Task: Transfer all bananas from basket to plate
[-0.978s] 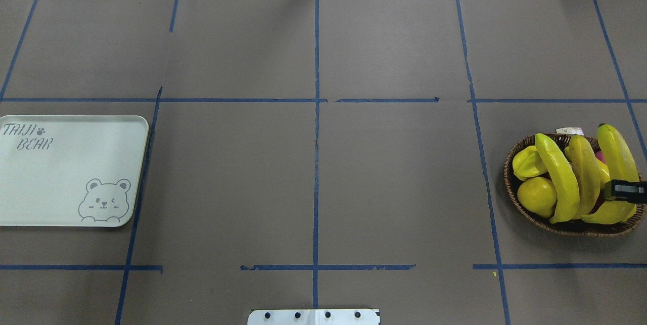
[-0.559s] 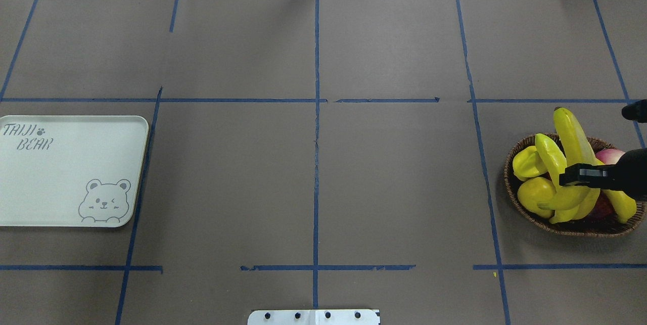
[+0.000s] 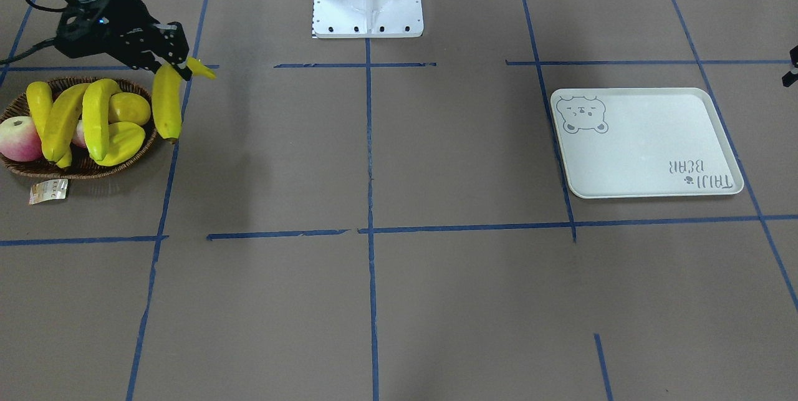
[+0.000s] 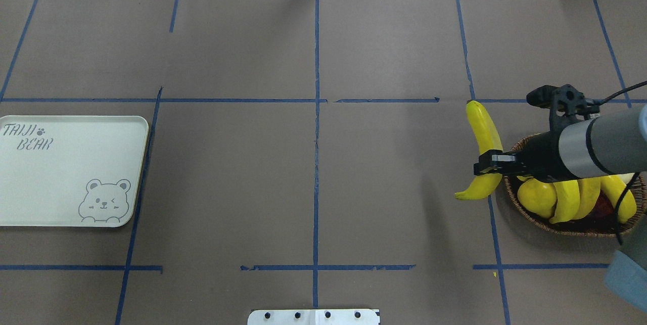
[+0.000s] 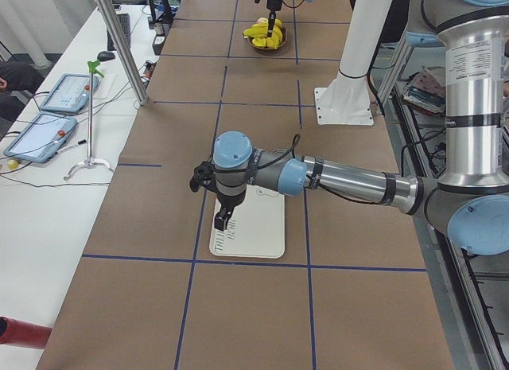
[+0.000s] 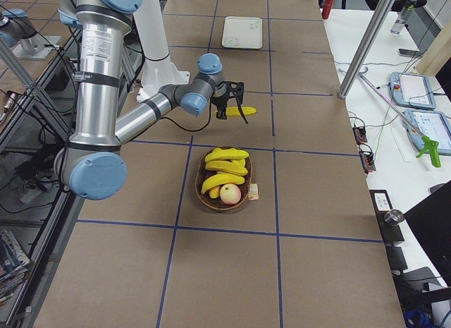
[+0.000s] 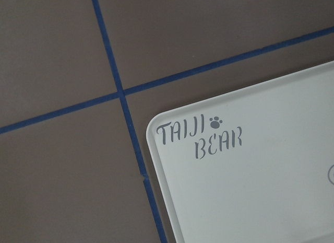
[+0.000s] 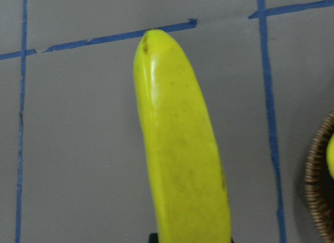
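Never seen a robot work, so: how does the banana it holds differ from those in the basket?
The held banana is clamped in the right end effector, out past the rim of the basket; the three other bananas lie inside. The held one is alone; the others sit packed among other fruit. All are long, curved, yellow.

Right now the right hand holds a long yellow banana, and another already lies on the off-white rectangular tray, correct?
Not quite: the off-white rectangular tray holds no banana, as the overhead view shows. The right hand does hold a long yellow banana.
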{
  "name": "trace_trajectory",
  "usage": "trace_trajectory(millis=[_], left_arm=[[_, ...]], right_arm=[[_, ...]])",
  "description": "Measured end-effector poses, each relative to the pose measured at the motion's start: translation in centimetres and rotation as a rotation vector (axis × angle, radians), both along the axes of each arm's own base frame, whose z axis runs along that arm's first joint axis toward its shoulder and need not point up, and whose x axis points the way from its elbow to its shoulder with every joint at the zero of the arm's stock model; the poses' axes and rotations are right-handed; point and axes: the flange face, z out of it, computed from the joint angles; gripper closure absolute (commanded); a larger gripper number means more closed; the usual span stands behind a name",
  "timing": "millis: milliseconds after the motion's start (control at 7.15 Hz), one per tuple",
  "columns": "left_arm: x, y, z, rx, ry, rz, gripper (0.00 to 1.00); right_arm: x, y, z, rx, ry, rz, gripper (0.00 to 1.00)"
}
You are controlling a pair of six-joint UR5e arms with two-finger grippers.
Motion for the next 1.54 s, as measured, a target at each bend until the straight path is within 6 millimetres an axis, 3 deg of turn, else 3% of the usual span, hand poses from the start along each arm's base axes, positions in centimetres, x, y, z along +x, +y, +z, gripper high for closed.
trace_trajectory(millis=[280, 559, 839, 1118, 1398, 1538], left_arm=[[6.7, -1.0, -3.3, -0.016, 0.073, -0.019, 0.04], [14.1, -3.4, -11.2, -0.174, 0.253, -0.089, 0.04], [22.2, -3.6, -19.4, -0.326, 0.361, -0.093, 0.03], [28.7, -3.4, -26.3, -0.396, 0.417, -0.104, 0.03], [34.8, -1.8, -30.9, -0.401, 0.437, -0.122, 0.03], [36.5, -1.1, -32.2, -0.406, 0.445, -0.129, 0.03]], right_arm=[[-5.5, 0.2, -3.8, -0.008, -0.062, 0.013, 0.86], [-9.8, 0.8, -6.9, 0.008, -0.102, 0.028, 0.85], [-12.6, 1.0, -9.1, 0.006, -0.132, 0.028, 0.85], [-14.7, 1.3, -11.2, 0.018, -0.159, 0.035, 0.85], [-16.6, 1.1, -13.1, 0.034, -0.178, 0.036, 0.85], [-17.8, 0.7, -13.7, 0.044, -0.19, 0.043, 0.85]])
